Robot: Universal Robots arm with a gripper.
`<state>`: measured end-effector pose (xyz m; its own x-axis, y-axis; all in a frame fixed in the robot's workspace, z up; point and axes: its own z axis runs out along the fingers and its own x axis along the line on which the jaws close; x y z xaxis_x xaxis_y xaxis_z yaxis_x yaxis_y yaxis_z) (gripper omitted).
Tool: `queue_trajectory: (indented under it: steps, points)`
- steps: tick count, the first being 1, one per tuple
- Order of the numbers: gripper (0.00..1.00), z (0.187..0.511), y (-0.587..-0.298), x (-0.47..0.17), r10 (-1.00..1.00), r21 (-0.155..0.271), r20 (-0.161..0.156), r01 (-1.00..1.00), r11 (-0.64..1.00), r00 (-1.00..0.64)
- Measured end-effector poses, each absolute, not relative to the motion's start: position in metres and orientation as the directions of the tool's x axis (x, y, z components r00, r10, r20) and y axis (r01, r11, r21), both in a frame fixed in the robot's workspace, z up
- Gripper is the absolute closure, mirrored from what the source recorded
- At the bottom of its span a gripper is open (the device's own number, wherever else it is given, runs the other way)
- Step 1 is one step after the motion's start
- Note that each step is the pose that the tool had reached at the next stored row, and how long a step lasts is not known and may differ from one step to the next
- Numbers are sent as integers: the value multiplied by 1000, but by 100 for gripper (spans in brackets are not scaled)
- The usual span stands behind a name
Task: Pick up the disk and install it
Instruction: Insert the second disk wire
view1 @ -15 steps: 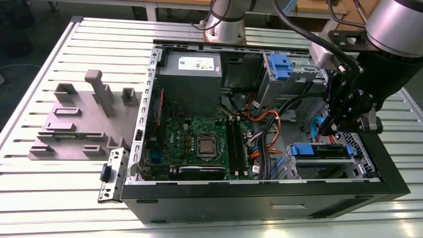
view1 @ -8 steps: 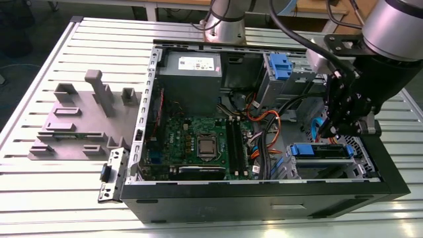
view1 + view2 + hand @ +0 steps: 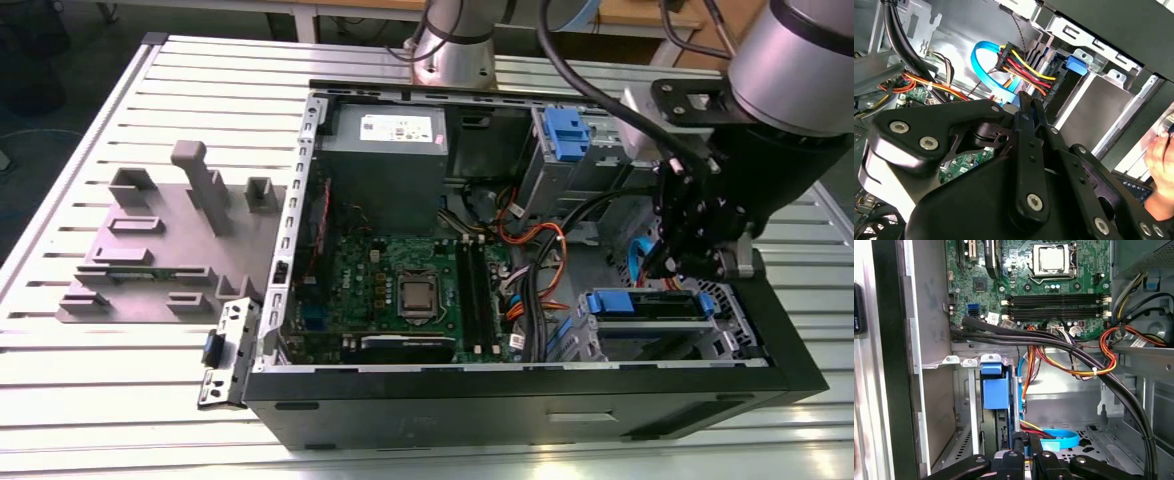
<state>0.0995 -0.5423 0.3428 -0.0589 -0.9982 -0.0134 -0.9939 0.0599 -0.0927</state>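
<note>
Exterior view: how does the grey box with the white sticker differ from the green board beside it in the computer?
The grey box is a bulky, plain metal block; the green board lies flat and thin. The grey box carries one white sticker; the green board is crowded with small parts, long black slots and a square silver processor. Both sit inside the open black computer case.

Pretty even overhead light overall. The slatted table (image 3: 107, 390) looks bright, almost washed out, while the case floor (image 3: 1064, 405) catches soft glare. In the second wrist view the gripper linkage (image 3: 1019, 170) is close-up, dark and soft.
</note>
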Motion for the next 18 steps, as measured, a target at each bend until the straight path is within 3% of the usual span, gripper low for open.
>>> queue_trajectory:
  steps: [18]
  points:
    - [84, 342, -555, 91, -998, -120, -29, -991, 52, -49]
